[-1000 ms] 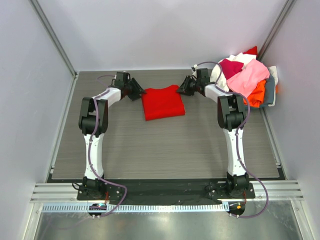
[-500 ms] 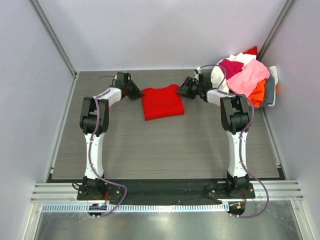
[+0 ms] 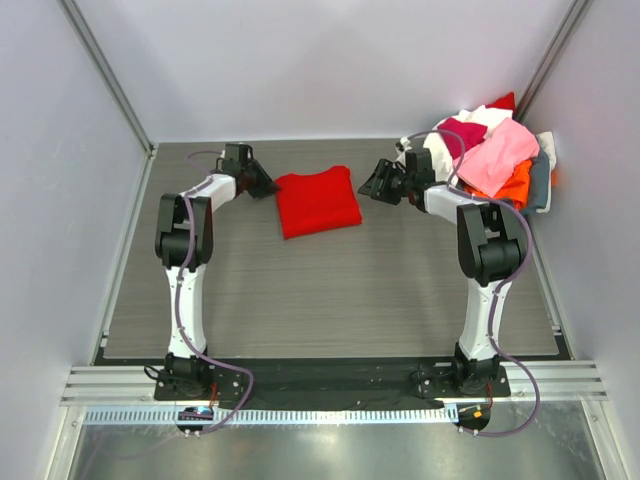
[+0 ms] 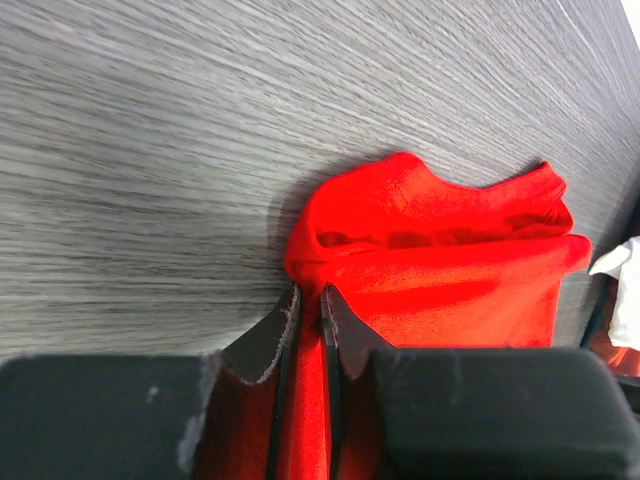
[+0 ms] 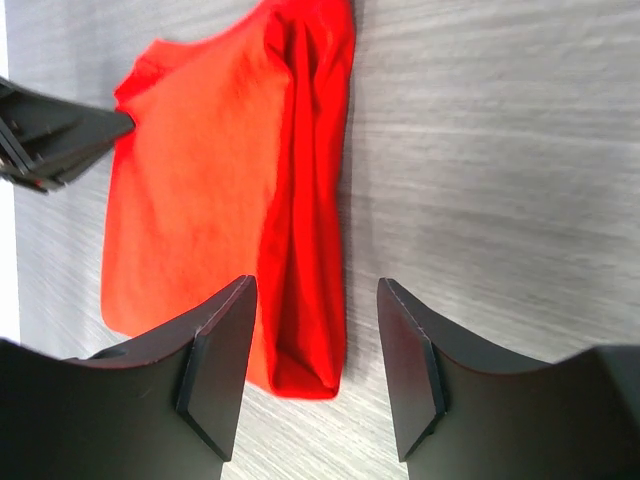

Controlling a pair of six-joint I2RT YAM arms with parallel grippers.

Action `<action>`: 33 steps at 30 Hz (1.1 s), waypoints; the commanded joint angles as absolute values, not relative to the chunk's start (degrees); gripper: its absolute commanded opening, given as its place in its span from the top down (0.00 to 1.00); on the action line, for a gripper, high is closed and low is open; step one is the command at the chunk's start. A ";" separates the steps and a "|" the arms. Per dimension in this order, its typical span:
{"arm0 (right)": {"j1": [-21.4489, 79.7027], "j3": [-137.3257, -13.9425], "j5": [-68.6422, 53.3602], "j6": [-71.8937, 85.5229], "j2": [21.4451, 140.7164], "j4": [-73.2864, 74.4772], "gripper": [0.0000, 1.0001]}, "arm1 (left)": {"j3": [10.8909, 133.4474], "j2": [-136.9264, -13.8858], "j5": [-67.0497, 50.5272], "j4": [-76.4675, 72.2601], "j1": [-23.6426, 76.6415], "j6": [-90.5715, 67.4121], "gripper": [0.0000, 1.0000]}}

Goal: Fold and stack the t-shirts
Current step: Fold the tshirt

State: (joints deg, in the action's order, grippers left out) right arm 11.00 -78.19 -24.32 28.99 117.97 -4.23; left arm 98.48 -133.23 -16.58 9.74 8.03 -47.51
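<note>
A folded bright red t-shirt (image 3: 318, 200) lies flat on the grey table at the back middle. My left gripper (image 3: 268, 186) is at its left edge, shut on a pinch of the red cloth (image 4: 312, 330). The shirt fills the right of the left wrist view (image 4: 440, 260). My right gripper (image 3: 372, 184) is open and empty, a short way right of the shirt's right edge (image 5: 300, 200). A pile of pink, white, magenta and orange t-shirts (image 3: 495, 155) sits at the back right.
The pile rests by the right wall. Grey walls close in the table (image 3: 330, 290) at the back and on both sides. The left gripper's fingers (image 5: 60, 140) show in the right wrist view.
The red shirt has slid a little to the left with my left gripper. My right gripper has backed off to the right, away from the shirt's edge.
</note>
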 commanded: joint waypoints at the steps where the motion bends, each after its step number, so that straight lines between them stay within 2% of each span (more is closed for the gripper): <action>1: 12.13 -78.05 -26.36 26.80 116.80 -2.46 0.43 | 99.32 -132.45 -15.91 11.16 7.29 -45.79 0.87; 8: 14.59 -76.47 -24.26 26.98 113.22 -3.43 0.43 | 99.76 -132.02 -17.14 11.34 7.03 -45.26 0.84; 12: 16.17 -76.29 -18.55 25.67 109.08 1.21 0.46 | 98.97 -126.41 -13.82 15.38 7.03 -43.77 0.56; 15: 17.22 -74.80 -16.27 25.66 105.56 2.02 0.48 | 93.53 -117.56 -9.15 18.10 7.21 -42.63 0.49; 18: 20.03 -75.41 -11.43 25.31 103.45 5.44 0.51 | 88.17 -109.81 -7.56 20.39 7.56 -43.32 0.50; 20: 22.05 -76.55 -12.03 25.48 103.36 6.94 0.56 | 84.39 -106.71 -10.71 20.22 8.35 -44.20 0.52; 23: 22.76 -77.86 -16.24 28.38 105.28 6.07 0.71 | 80.96 -103.89 -16.23 18.29 11.07 -47.10 0.57; 24: 22.76 -78.31 -19.13 29.17 105.99 5.80 0.81 | 80.25 -103.71 -17.56 17.50 12.64 -48.94 0.60; 27: 22.76 -80.33 -23.80 31.64 109.50 5.27 0.93 | 78.58 -104.59 -20.48 14.25 16.07 -51.76 0.64; 30: 22.76 -82.00 -28.63 33.83 113.28 3.52 0.98 | 79.89 -107.66 -21.62 12.83 18.89 -53.17 0.68; 33: 22.76 -83.58 -31.54 36.03 116.80 1.50 0.99 | 81.30 -111.87 -24.16 10.82 19.60 -54.66 0.71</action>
